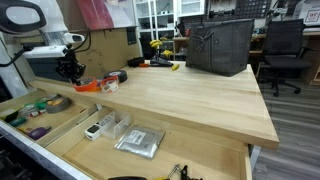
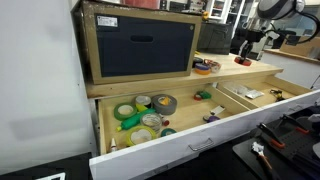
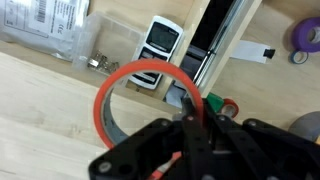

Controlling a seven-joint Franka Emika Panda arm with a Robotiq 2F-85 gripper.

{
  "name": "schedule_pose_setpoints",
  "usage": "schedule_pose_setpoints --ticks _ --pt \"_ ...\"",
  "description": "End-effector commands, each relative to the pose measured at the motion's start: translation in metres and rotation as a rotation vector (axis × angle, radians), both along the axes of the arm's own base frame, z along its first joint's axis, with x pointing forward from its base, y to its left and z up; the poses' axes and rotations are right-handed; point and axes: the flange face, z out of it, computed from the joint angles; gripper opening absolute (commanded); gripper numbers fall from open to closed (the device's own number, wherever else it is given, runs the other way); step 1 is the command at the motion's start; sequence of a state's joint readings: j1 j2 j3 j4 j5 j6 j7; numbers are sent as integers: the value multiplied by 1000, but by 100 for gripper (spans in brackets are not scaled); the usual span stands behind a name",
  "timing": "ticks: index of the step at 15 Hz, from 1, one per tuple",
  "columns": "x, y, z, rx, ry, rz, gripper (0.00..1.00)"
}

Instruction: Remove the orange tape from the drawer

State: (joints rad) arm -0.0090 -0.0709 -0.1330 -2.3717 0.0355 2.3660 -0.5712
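Observation:
In the wrist view my gripper [image 3: 190,105] is shut on the rim of the orange tape [image 3: 104,100], a thin bright orange ring. The ring hangs over the edge of the light-wood benchtop [image 3: 40,110], with the open drawer [image 3: 262,80] below and beyond it. In both exterior views the gripper [image 1: 68,72] [image 2: 245,52] is low over the benchtop's end, beside the pulled-out drawer [image 1: 62,128] [image 2: 200,142]. I can make out the held ring in the exterior views.
The drawer holds green and grey tape rolls [image 2: 140,112], a purple roll [image 3: 306,36], a green-and-red roll [image 3: 222,105], a white device [image 3: 160,45] and a plastic bag [image 1: 138,141]. A grey bin [image 1: 218,45] and small orange and dark items [image 1: 95,84] sit on the benchtop.

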Motion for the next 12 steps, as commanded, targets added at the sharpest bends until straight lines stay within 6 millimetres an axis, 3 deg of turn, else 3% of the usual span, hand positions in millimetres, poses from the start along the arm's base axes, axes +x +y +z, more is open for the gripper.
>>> schedule_pose_setpoints --ticks 1,7,10,11,12 --pt "26 -27 -6 59 31 -37 3" --pt "61 -41 0 142 33 -154 3" --pt "68 -49 9 153 35 -224 3" --pt "60 -46 0 128 24 -181 3" --pt "62 -47 1 127 22 -188 11"
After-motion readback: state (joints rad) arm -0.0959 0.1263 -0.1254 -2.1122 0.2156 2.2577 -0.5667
